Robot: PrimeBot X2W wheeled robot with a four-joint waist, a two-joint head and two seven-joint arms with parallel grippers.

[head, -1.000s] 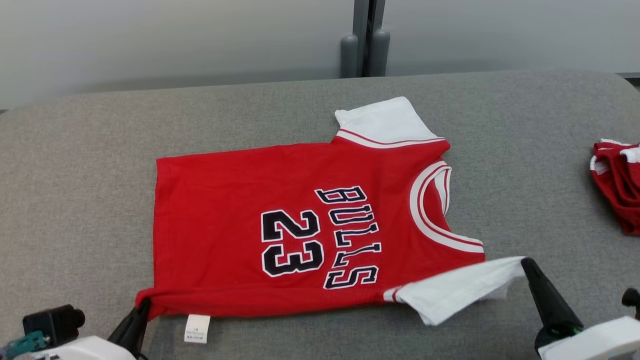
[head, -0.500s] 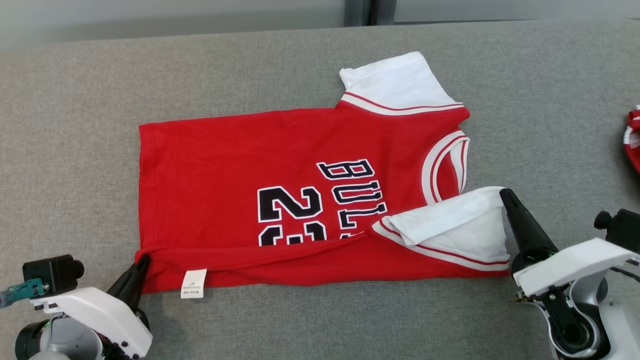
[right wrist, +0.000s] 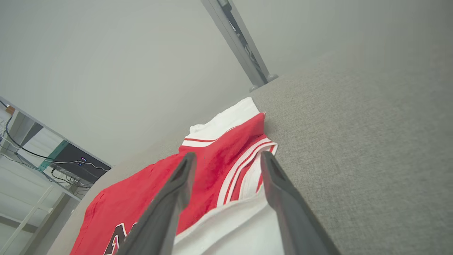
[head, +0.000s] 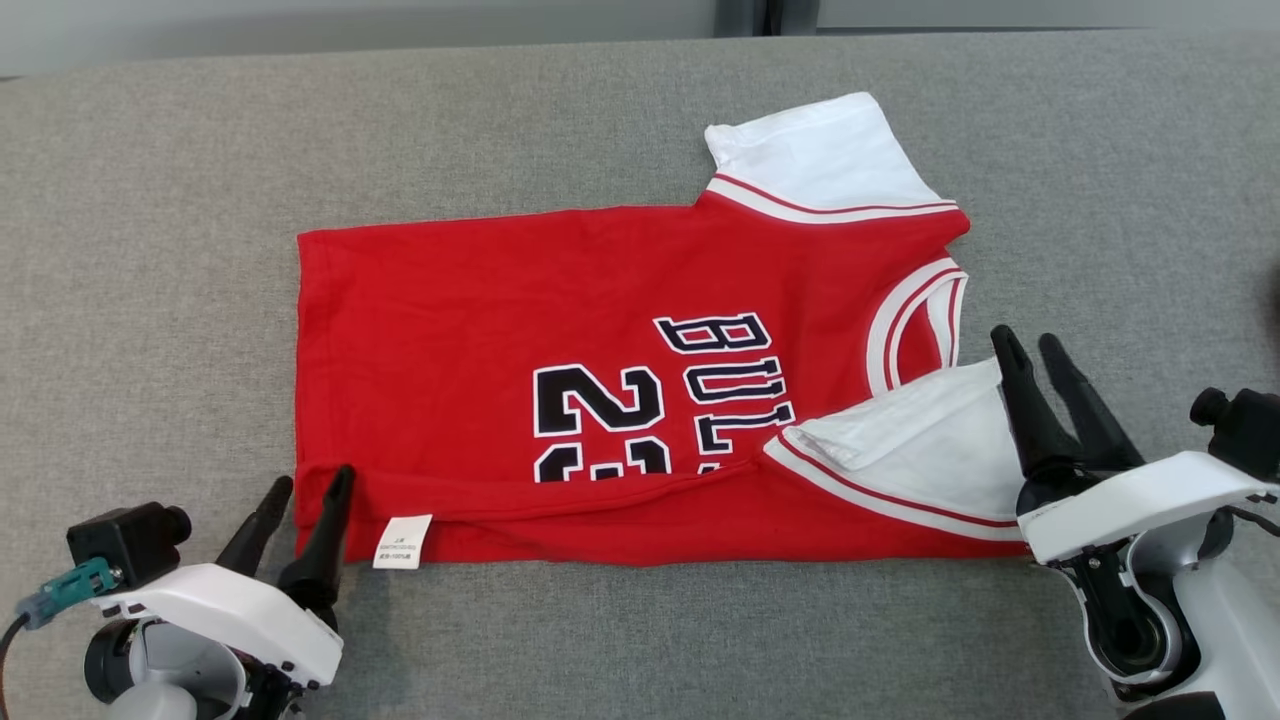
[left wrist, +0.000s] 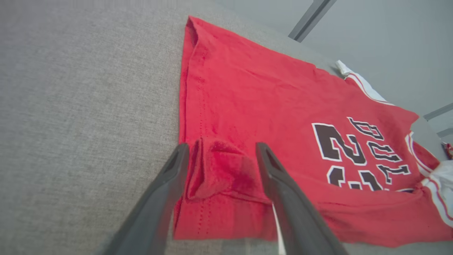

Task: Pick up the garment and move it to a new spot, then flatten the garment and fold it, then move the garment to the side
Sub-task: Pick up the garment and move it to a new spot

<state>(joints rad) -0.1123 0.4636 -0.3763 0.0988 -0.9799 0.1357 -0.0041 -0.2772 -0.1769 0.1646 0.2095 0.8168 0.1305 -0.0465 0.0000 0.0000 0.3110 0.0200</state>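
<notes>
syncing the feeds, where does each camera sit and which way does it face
Head view: on the head, looking down at the red jersey on the grey cushion; left gripper and right gripper, both open.
Left wrist view: along its own fingers at the jersey's hem corner.
Right wrist view: along its own fingers over the white sleeve.
Shared: the jersey.

A grey woven fabric surface [head: 640,640] lies under and around the right gripper [right wrist: 228,156], and far beyond its fingertips stand a pale grey wall [right wrist: 124,53], a grey metal upright post [right wrist: 237,39] and, more to the left, a black box with cables [right wrist: 70,161] on a white shelf [right wrist: 33,207].
</notes>
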